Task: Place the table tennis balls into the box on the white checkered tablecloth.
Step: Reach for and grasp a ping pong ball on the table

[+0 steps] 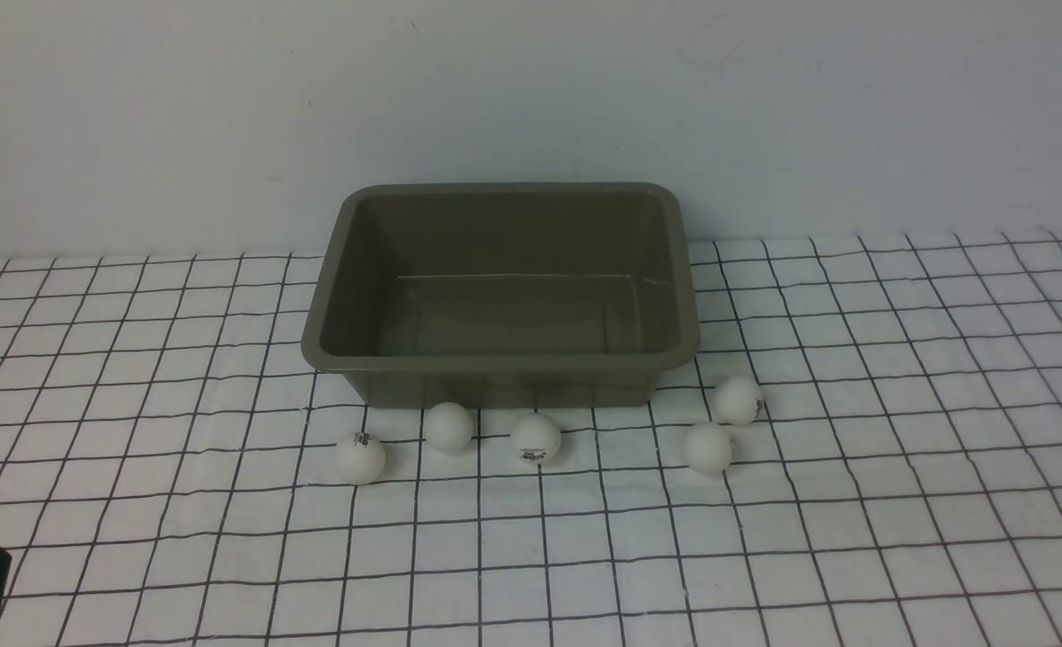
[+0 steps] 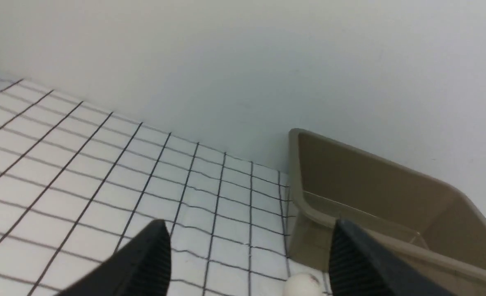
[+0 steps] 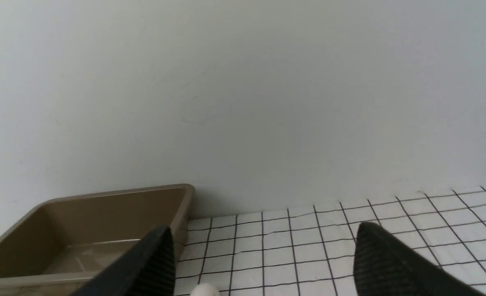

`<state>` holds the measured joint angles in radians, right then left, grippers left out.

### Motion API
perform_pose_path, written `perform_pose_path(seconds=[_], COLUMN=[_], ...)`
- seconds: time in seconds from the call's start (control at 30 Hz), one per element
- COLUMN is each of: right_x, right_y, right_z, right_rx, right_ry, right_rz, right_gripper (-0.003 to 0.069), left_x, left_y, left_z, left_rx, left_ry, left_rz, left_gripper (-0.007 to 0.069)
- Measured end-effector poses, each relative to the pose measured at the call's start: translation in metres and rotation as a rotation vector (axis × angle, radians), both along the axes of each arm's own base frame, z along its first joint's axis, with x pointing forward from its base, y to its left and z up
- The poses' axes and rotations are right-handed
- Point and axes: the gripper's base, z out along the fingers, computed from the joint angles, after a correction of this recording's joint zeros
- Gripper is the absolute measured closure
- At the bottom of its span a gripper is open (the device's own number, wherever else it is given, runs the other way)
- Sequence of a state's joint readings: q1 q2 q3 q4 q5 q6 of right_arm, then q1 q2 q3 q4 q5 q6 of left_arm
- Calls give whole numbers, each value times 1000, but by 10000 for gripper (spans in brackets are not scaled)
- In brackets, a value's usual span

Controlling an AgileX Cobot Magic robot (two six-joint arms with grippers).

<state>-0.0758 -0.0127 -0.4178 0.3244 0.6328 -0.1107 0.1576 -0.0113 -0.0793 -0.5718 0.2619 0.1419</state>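
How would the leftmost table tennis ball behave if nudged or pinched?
The leftmost ball is a smooth sphere on the tablecloth, so a nudge would probably send it rolling. Far smaller than the box, it is likely light. Pinched off-centre by the left gripper, its curved surface may slip out.

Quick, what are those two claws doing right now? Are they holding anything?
Left gripper: open, holding nothing.
Right gripper: open, holding nothing.
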Motion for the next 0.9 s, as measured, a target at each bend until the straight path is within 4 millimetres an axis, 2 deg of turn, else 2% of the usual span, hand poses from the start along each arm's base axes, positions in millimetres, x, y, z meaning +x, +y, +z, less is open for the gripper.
perform_pose_path(seconds=[0.13,0.23,0.37,0.57,0.7,0.73,0.8,0.9], right_x=[-1,4,20,50,75,82,104,134], right_y=[6,12,22,30,31,31,30,28], right_z=[3,2,1,5,18,20,25,22], right_rx=[-25,-52,-66,-178,-250,-265,-311,-305], right_ry=[-18,12,94,202,282,310,389,488], right_rz=[70,142,280,425,499,516,555,592], right_gripper=[134,134,134,134,134,134,134,134], left_x=[-6,-14,-17,-9,4,13,22,34], left_y=[-7,-16,-26,-29,-29,-29,-30,-31], left_z=[22,38,54,79,87,87,84,79], left_rx=[-5,124,242,260,304,310,324,341], left_ry=[-32,-12,49,68,132,179,242,325], left_rz=[-61,-157,-289,-348,-394,-422,-468,-542], left_gripper=[157,157,157,157,157,157,157,157])
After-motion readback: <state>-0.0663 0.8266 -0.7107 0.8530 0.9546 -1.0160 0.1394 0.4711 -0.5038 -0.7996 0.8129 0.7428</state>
